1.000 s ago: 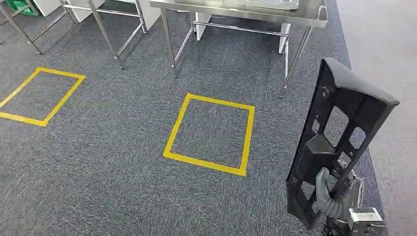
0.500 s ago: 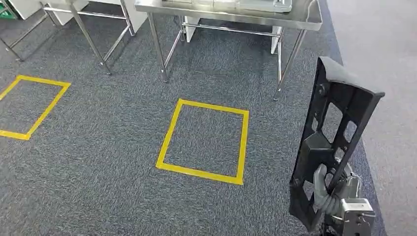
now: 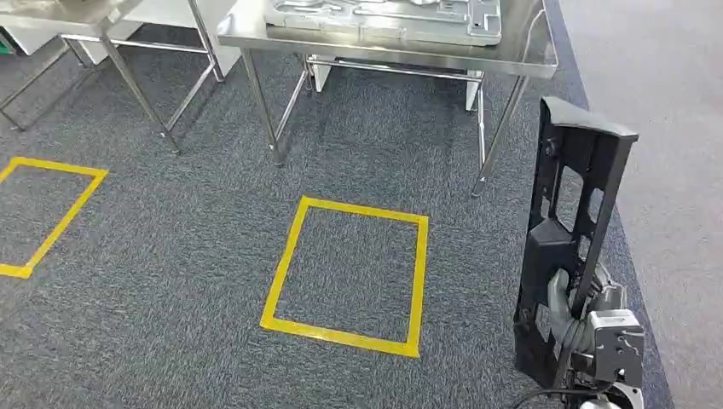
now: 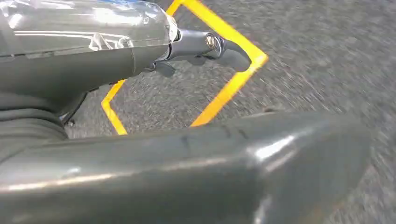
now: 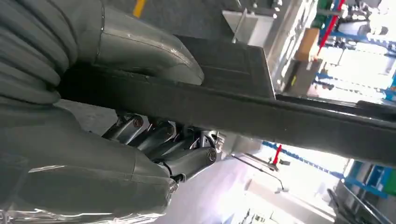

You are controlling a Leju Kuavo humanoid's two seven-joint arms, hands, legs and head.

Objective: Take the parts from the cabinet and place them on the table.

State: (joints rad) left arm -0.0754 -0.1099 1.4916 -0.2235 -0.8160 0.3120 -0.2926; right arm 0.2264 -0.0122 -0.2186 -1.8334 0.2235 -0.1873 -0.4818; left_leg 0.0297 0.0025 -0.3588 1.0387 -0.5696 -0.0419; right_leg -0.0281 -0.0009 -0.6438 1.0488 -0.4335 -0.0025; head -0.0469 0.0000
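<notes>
The right hand [image 3: 573,328] grips the black part [image 3: 569,247] low through its cut-outs, holding it upright above the carpet [image 3: 170,281] short of the steel table [image 3: 511,53]; it looks rigid, top-heavy, so the openings seem safest.

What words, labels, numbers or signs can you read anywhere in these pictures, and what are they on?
None can be read.
The black part in the right hand bears no lettering.
The steel table and the grey tray on it show no legible marks.
The yellow tape square on the carpet is plain.
Background shelving in the right wrist view is too blurred to read.
</notes>
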